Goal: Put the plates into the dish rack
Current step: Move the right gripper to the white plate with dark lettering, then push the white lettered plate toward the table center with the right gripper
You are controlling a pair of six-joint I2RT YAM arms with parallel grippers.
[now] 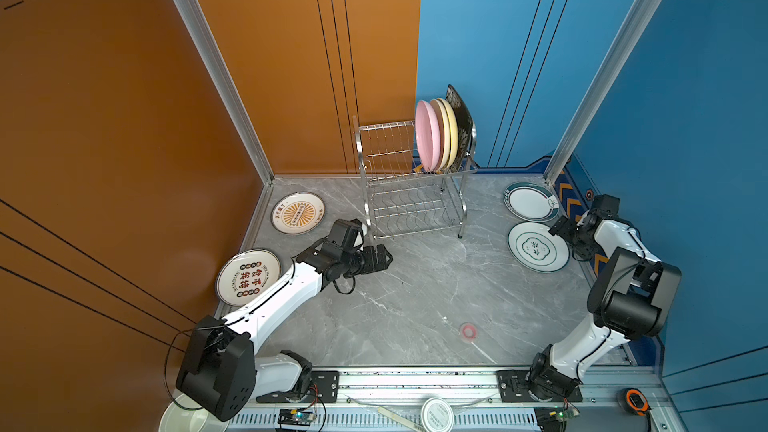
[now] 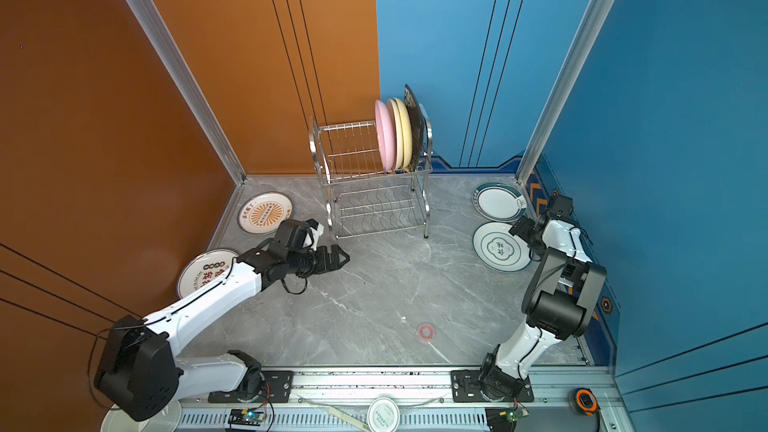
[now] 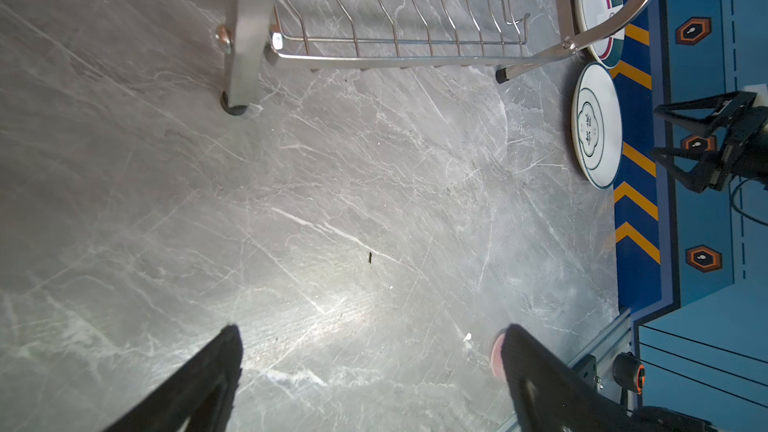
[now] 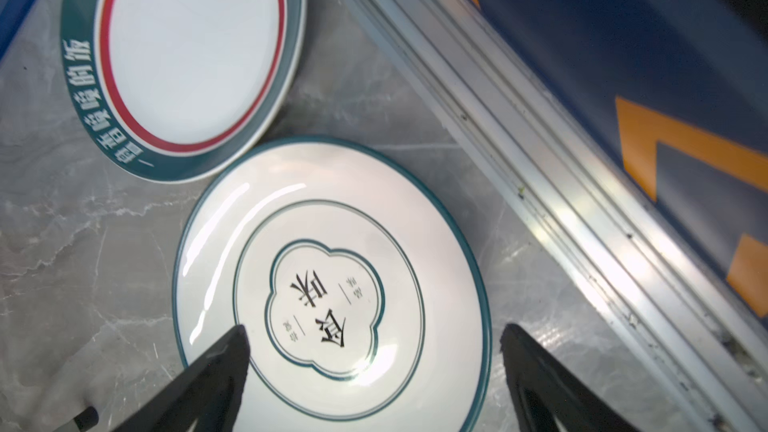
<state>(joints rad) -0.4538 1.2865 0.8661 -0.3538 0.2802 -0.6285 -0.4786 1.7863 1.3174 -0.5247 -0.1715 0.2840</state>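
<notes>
The steel dish rack (image 1: 409, 197) stands at the back of the table. A pink plate (image 1: 426, 135), two cream-yellow plates (image 1: 448, 130) and a black floral plate (image 1: 462, 112) stand upright in its upper tier. Two orange-print plates (image 1: 298, 213) (image 1: 248, 277) lie flat at the left. Two teal-rimmed plates (image 1: 530, 201) (image 4: 332, 284) lie at the right. My left gripper (image 3: 372, 334) hangs open over bare table in front of the rack, holding nothing. Just above the nearer teal-rimmed plate, my right gripper (image 4: 372, 332) is open, with one finger over its face and one past its rim.
A small pink ring (image 1: 468, 331) lies on the marble near the front. Along the front rail sit a round white lid (image 1: 437, 413), a white container (image 1: 183, 419) and a tape measure (image 1: 636, 401). Walls close in on the left, back and right.
</notes>
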